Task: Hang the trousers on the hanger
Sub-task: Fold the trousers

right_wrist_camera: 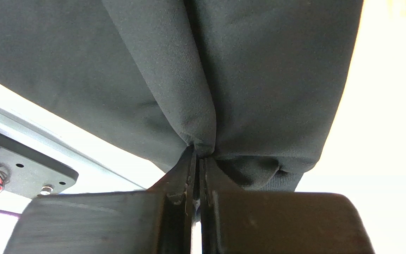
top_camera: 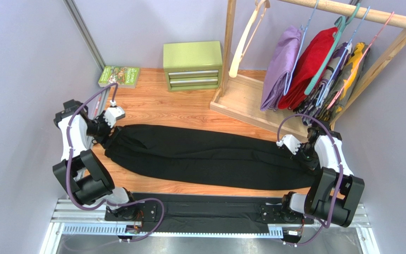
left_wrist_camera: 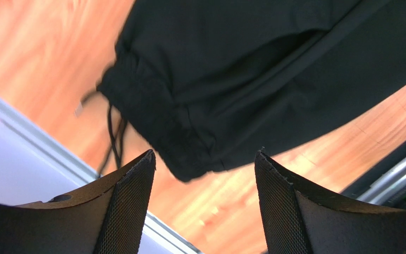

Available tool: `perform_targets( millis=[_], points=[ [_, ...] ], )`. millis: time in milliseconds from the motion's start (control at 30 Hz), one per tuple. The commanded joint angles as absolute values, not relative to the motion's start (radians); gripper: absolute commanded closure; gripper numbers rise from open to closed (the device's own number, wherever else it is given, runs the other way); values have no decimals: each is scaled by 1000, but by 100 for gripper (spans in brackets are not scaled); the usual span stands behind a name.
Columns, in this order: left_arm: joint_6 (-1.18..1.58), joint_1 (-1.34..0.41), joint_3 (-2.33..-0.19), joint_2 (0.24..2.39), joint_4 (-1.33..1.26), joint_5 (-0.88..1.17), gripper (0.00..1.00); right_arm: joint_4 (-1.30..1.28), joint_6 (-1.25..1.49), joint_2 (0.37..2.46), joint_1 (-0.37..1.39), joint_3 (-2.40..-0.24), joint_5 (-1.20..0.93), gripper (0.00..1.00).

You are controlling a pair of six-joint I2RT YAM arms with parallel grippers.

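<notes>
While clamping trousers cuffs in right fingers at 4 o'clock, lower spread, empty left fingers onto waistband at 9 o'clock; catch both layers. Lift level off counter toward hanger, 1 o'clock.

Black trousers, beige hanger, green drawers.

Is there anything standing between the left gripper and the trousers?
Nothing visible does. The left gripper is open right by the waistband end of the trousers, with only bare wooden table between them.
</notes>
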State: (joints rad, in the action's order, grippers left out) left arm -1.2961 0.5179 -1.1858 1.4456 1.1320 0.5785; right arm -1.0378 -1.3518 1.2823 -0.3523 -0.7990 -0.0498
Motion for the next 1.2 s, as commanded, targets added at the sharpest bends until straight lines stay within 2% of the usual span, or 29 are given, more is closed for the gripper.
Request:
perform_targets(
  millis=[0, 433, 567, 633, 667, 733, 767, 833, 867, 1167],
  points=[
    [-1477, 456, -1181, 1471, 1088, 658, 25, -1022, -1335, 1305, -356, -860, -43, 100],
    [-1618, 324, -1080, 1565, 1014, 528, 25, -1031, -1321, 1361, -356, -903, -28, 100],
    [-1628, 311, -1049, 1592, 964, 488, 30, -1040, -1302, 1384, -354, -923, -37, 100],
    [-1608, 308, -1014, 1565, 886, 473, 43, -1054, -1292, 1391, -354, -946, -40, 100],
    [-1594, 308, -1006, 1556, 865, 474, 58, -1057, -1290, 1396, -353, -960, -41, 100],
    [-1580, 308, -997, 1525, 825, 479, 73, -1058, -1289, 1397, -354, -972, -41, 100],
    [-1574, 308, -999, 1517, 816, 482, 85, -1058, -1289, 1399, -354, -979, -43, 100],
    [-1543, 308, -1015, 1502, 807, 494, 97, -1060, -1281, 1405, -353, -999, -48, 100],
    [-1533, 310, -1026, 1497, 807, 497, 100, -1061, -1276, 1408, -353, -1008, -52, 100],
    [-1385, 330, -1235, 1451, 876, 548, 100, -1158, -1298, 1355, -367, -1216, -81, 100]
  ],
)
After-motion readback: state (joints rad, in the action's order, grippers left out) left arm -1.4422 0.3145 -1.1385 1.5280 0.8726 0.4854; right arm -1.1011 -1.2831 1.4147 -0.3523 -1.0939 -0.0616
